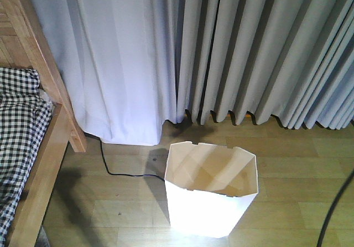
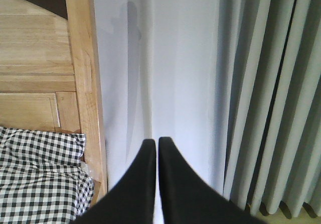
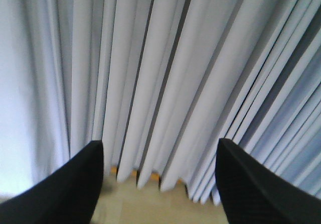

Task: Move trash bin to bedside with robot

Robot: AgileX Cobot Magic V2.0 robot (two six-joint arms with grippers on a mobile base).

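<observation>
The white faceted trash bin (image 1: 210,194) stands upright on the wooden floor at the bottom centre of the front view, a little right of the bed. The bedside, a light-brown wooden bed frame (image 1: 47,78) with black-and-white checked bedding (image 1: 19,119), is at the left; it also shows in the left wrist view (image 2: 83,83). My left gripper (image 2: 156,142) is shut and empty, pointing at the curtain beside the bedpost. My right gripper (image 3: 159,146) is open and empty, facing the curtain folds. Neither gripper touches the bin.
Grey-white curtains (image 1: 221,47) hang to the floor along the back. A black cable (image 1: 119,172) runs over the floor from the bedpost towards the bin. Another black cable (image 1: 334,208) crosses the bottom right corner.
</observation>
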